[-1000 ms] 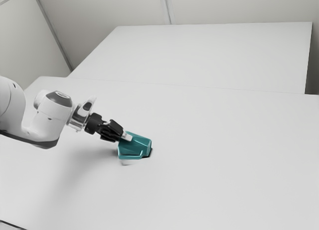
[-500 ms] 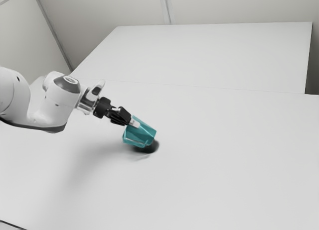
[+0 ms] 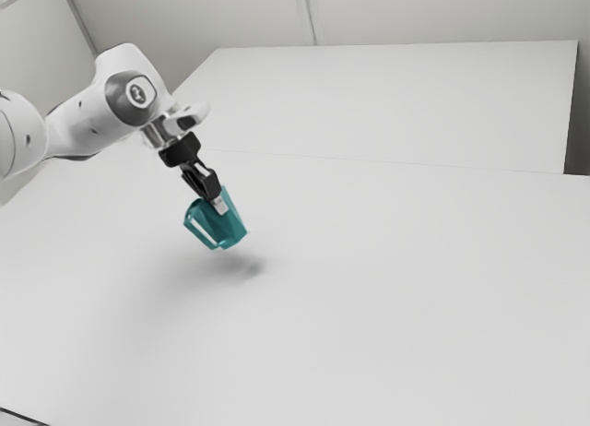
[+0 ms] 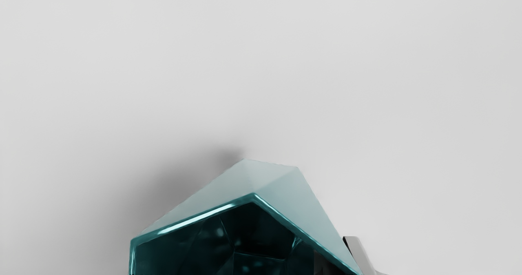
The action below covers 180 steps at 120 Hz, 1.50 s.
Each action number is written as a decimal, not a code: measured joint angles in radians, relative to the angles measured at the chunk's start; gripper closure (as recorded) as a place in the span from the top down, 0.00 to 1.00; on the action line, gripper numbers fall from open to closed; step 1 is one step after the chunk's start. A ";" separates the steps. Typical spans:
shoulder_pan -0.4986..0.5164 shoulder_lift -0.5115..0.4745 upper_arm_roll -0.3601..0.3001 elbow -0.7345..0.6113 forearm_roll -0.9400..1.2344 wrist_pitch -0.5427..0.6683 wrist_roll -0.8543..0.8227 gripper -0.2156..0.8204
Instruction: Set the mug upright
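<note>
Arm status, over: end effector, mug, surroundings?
End effector shut on mug. Mug held clear of table, tilted, not yet upright. Table below, soft shadow on it.

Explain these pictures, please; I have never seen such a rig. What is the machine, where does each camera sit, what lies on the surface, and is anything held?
This is a computer simulation of a jointed white robot arm ending in a black two-finger gripper. The exterior view is from a camera at the arm's side; the wrist view is from one on the arm's hand, looking partly into the mug's opening.

The gripper holds the faceted teal glossy mug by its wall, one finger inside and one outside. The mug hangs tilted above the smooth white table, where a soft shadow falls.
</note>
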 joint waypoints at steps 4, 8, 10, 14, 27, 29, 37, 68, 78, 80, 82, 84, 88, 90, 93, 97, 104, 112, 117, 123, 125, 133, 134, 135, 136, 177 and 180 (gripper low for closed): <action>-0.001 0.002 -0.012 0.015 0.040 -0.014 -0.027 0.03; -0.003 0.006 -0.021 0.026 0.076 -0.026 -0.053 0.03; -0.003 0.008 -0.024 0.029 0.092 -0.031 -0.066 0.03; -0.004 0.012 -0.030 0.037 0.123 -0.040 -0.091 0.03; -0.003 0.040 -0.044 0.060 0.208 -0.056 -0.170 0.03; -0.002 0.046 -0.046 0.065 0.218 -0.058 -0.182 0.04; -0.002 0.066 -0.056 0.086 0.256 -0.062 -0.227 0.03; -0.005 0.128 -0.075 0.110 0.321 -0.052 -0.369 0.03; -0.007 0.141 -0.082 0.112 0.331 -0.045 -0.408 0.03; -0.007 0.143 -0.083 0.112 0.333 -0.044 -0.415 0.03; -0.007 0.145 -0.084 0.112 0.334 -0.043 -0.422 0.03; -0.007 0.147 -0.084 0.112 0.336 -0.042 -0.429 0.03; -0.007 0.152 -0.086 0.113 0.339 -0.039 -0.443 0.03; -0.007 0.155 -0.086 0.113 0.340 -0.037 -0.449 0.03; -0.007 0.159 -0.087 0.113 0.341 -0.034 -0.458 0.03; -0.007 0.165 -0.089 0.113 0.342 -0.031 -0.470 0.03; -0.007 0.174 -0.092 0.113 0.344 -0.026 -0.490 0.03; -0.008 0.183 -0.093 0.113 0.346 -0.021 -0.510 0.03; -0.009 0.187 -0.094 0.113 0.346 -0.019 -0.523 0.03; -0.009 0.189 -0.097 0.113 0.346 -0.017 -0.536 0.03; -0.009 0.189 -0.097 0.113 0.346 -0.017 -0.540 0.04; -0.009 0.190 -0.102 0.110 0.346 -0.012 -0.557 0.08; -0.009 0.190 -0.103 0.110 0.346 -0.011 -0.559 0.09; -0.009 0.190 -0.103 0.109 0.346 -0.010 -0.560 0.11; -0.009 0.190 -0.104 0.109 0.346 -0.010 -0.562 0.13; -0.009 0.113 -0.118 0.103 0.341 -0.001 -0.618 0.65; -0.009 0.099 -0.119 0.103 0.341 -0.003 -0.621 0.66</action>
